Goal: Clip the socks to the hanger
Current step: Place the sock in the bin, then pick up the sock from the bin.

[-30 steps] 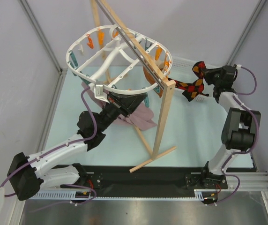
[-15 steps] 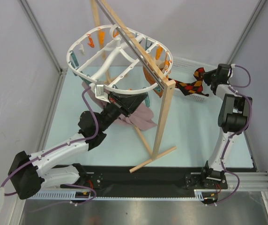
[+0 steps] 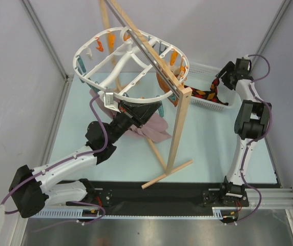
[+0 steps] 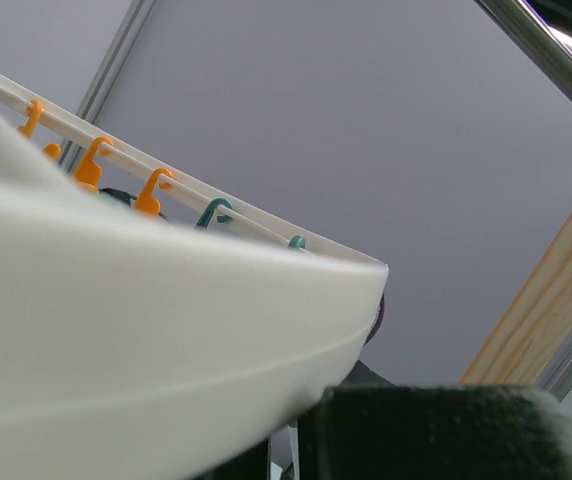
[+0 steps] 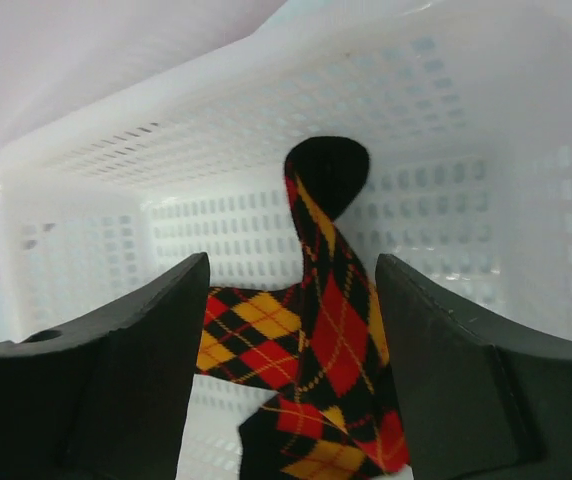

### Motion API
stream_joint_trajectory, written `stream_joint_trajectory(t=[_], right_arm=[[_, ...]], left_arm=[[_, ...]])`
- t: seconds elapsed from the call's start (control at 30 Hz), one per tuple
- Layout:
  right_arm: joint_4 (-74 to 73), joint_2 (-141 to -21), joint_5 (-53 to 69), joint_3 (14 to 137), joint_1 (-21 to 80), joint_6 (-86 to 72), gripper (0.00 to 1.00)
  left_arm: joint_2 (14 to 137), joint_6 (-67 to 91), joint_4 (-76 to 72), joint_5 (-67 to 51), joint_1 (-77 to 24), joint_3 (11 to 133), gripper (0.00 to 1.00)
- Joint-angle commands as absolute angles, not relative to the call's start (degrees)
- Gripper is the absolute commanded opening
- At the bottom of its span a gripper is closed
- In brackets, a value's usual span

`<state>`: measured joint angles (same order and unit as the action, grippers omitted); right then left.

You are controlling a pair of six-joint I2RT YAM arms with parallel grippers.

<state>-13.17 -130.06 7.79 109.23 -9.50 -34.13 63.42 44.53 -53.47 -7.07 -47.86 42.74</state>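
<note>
Arms rise from the near edge of the pale table, one on either side of the wooden stand, whose foot sits closest to me and whose top slants away toward the back wall. Left of the stand, the left gripper reaches up to the near rim of the hanger. Its jaws are closed down tight, and as far as I can see they pinch that white rim, which fills its own camera as a pale blur. A mauve-pink cloth droops below the hanger, just left of the stand's post. The hanger itself hangs from the stand, tilted, with orange clips and teal clips dotted round its oval. An orange garment shows just behind the stand's upright. Farther off, to the right of the stand and toward the back, a white perforated basket sits on the table. The socks lie inside it, neither clipped to the hanger; one curls upward with its black end against the basket's back wall. The right gripper hangs over the basket with its jaws spread wide, the socks between the fingers but not pinched
</note>
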Motion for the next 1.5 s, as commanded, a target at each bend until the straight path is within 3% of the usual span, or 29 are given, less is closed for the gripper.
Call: stream_joint_trajectory(t=[0.0, 0.13, 0.33, 0.5, 0.67, 0.8, 1.1, 1.27, 1.47], right_arm=[[-23.8, -129.1, 0.5, 117.1, -7.8, -22.1, 0.73], [-31.0, -128.5, -5.4, 121.6, -4.8, -14.9, 0.7], [-37.4, -127.6, -2.7, 123.0, -1.2, -12.2, 0.45], [-43.4, -129.9, -0.2, 124.1, -0.4, -12.0, 0.38], [-45.9, -132.4, 1.7, 125.9, -0.2, -10.9, 0.43], [-50.8, -136.7, 2.8, 131.3, 1.2, -10.8, 0.54], [-52.0, -141.1, 3.8, 130.8, 2.8, -10.3, 0.6], [-52.4, -143.5, 3.3, 131.1, 2.5, -10.7, 0.57], [-53.1, -146.4, 3.7, 130.7, 2.5, -10.5, 0.42]], left_arm=[[65.5, 50.3, -44.6, -5.0, -47.6, 40.3, 0.0], [65.6, 50.4, -45.1, -4.7, -47.6, 39.9, 0.0], [65.5, 50.4, -45.1, -4.9, -47.6, 40.0, 0.0], [65.0, 50.2, -44.6, -4.8, -47.6, 40.0, 0.0], [65.3, 50.4, -44.9, -4.8, -47.5, 40.0, 0.0], [65.5, 50.4, -45.1, -4.9, -47.5, 40.0, 0.0], [65.7, 50.4, -44.8, -4.9, -47.6, 40.2, 0.0], [65.8, 50.2, -44.5, -4.7, -47.6, 40.1, 0.0], [66.0, 50.2, -44.6, -4.7, -47.6, 40.0, 0.0]])
